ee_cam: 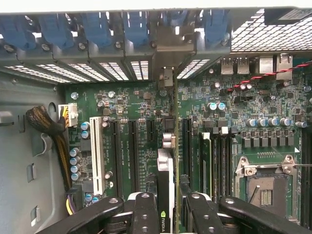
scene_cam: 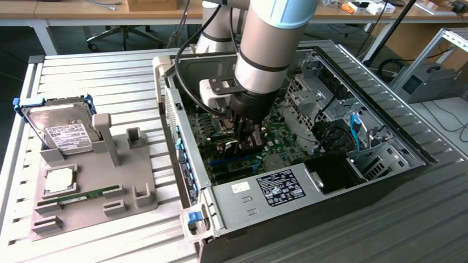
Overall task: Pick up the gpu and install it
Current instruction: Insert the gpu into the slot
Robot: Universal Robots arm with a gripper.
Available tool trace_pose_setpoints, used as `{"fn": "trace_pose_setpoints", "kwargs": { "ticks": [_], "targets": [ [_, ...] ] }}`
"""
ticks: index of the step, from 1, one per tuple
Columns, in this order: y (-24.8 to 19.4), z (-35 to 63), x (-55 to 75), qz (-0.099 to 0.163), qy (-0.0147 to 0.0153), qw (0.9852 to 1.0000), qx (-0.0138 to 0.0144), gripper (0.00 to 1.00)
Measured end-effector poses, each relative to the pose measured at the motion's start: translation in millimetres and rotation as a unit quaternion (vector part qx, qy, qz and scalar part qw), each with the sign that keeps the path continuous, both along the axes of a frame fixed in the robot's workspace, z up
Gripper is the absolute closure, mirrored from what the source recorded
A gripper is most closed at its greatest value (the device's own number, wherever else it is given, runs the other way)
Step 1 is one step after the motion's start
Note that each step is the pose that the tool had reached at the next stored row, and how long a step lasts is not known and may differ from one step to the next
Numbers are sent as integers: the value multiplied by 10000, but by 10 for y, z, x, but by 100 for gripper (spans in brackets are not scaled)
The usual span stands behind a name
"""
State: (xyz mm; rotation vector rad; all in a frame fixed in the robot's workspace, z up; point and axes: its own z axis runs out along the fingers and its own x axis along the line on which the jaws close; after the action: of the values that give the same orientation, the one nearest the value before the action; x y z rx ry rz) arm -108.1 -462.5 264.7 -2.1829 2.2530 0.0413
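Observation:
My gripper (scene_cam: 246,138) is down inside the open computer case (scene_cam: 292,192), just above the green motherboard (scene_cam: 281,134). It is shut on the gpu (ee_cam: 165,195), which stands on edge between the two black fingers (ee_cam: 145,214). In the wrist view the card shows as a thin strip running from the fingers toward the rear slot openings. Its silvery bracket (ee_cam: 167,78) sits at the case's back wall. The card lies in line with the long black slots (ee_cam: 132,156) on the board. Its lower edge is hidden, so I cannot tell whether it sits in a slot.
A grey parts stand (scene_cam: 95,192) at the exterior view's left holds a silver hard drive (scene_cam: 64,131), a processor (scene_cam: 58,181) and a green memory stick (scene_cam: 80,195). Near the card are a white slot (ee_cam: 96,156), a cable bundle (ee_cam: 48,126), the processor socket (ee_cam: 265,183) and blue latches (ee_cam: 97,29).

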Motion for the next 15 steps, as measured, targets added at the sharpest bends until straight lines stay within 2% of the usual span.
{"fn": "trace_pose_setpoints", "kwargs": {
  "ticks": [11, 15],
  "targets": [
    [0, -28, 0, -5, 0, 10000, 0, 72],
    [2, -34, 0, -5, 0, 10000, 9, 72]
  ]
}}
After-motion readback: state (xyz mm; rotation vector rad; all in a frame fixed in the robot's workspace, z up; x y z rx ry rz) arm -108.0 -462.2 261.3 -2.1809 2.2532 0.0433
